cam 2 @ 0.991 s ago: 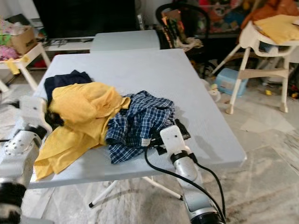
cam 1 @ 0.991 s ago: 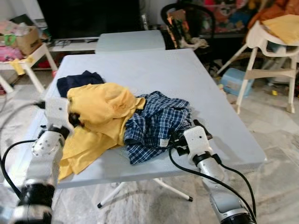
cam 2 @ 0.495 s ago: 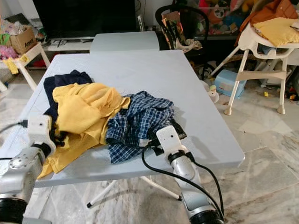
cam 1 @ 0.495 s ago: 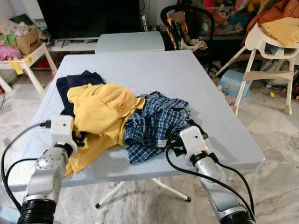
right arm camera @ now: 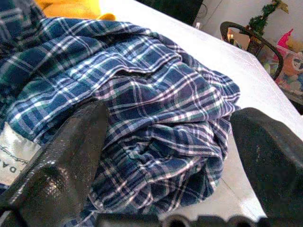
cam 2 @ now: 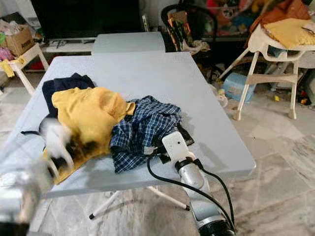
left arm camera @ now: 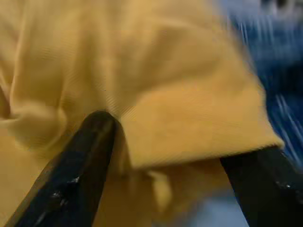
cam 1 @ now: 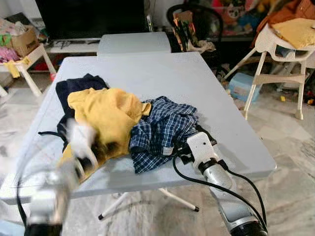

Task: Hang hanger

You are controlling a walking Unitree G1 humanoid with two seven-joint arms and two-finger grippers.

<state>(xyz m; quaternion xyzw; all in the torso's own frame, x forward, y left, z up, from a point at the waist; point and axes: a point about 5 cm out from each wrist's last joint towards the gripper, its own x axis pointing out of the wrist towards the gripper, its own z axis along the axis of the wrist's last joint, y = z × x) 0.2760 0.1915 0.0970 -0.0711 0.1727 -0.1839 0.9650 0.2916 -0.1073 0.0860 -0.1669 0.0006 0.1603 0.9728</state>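
A heap of clothes lies on the grey table [cam 1: 162, 73] toward its near-left part: a yellow shirt [cam 1: 106, 110] over a dark garment [cam 1: 74, 86], with a plaid shirt [cam 1: 165, 130] touching it on the right. The left gripper [left arm camera: 175, 156], blurred in the eye views, has its fingers [left arm camera: 78, 168] spread against the yellow shirt's near edge. The right gripper [right arm camera: 165, 156] is spread wide against the plaid shirt near the table's front edge; I cannot make out a hanger.
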